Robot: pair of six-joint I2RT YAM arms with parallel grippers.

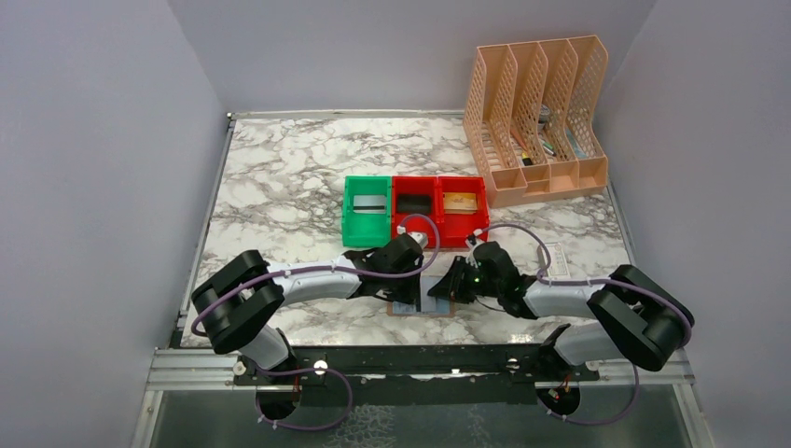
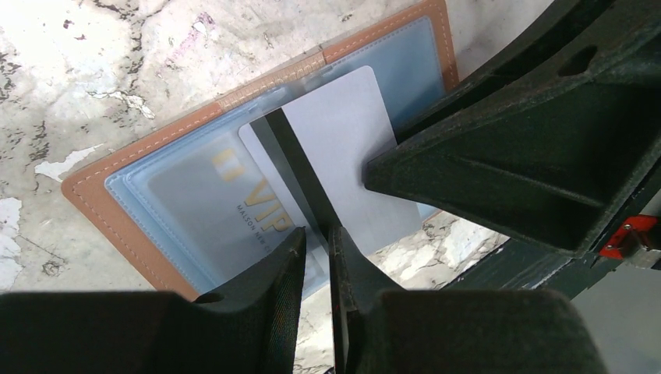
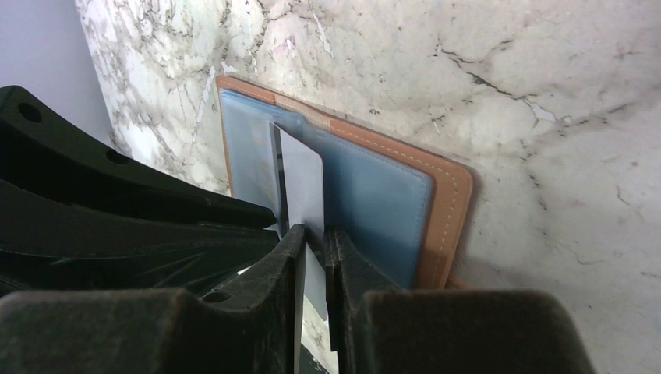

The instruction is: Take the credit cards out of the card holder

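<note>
Quick status, reading the overhead shot left to right. The green bin [image 1: 350, 217] already has a silver card [image 1: 370, 203] in it. The middle red bin [image 1: 395, 220] has a black card [image 1: 413, 202], and the right red bin [image 1: 482, 222] a gold card [image 1: 459, 201]. So I'd say three are out and sorted.

The card holder [image 2: 187, 128] lies open, flat on the marble at bottom centre of that view, with both arms crowded over it.

In the left wrist view, a VIP card [image 2: 210, 210] sits in the clear pocket at centre left, so that one's not done. A silver-grey card [image 2: 343, 156] stands up out of the holder mid-frame. Its lower edge runs into the narrow slot of the left gripper [image 2: 318, 234].

The right gripper [image 3: 313, 234] has the same card in its equally narrow slot. Both sets of jaws are nearly together around it, but I can't tell which one is actually pinching.

My guess is this card is mid-extraction, then the VIP one is left. Any others could be hidden.
</note>
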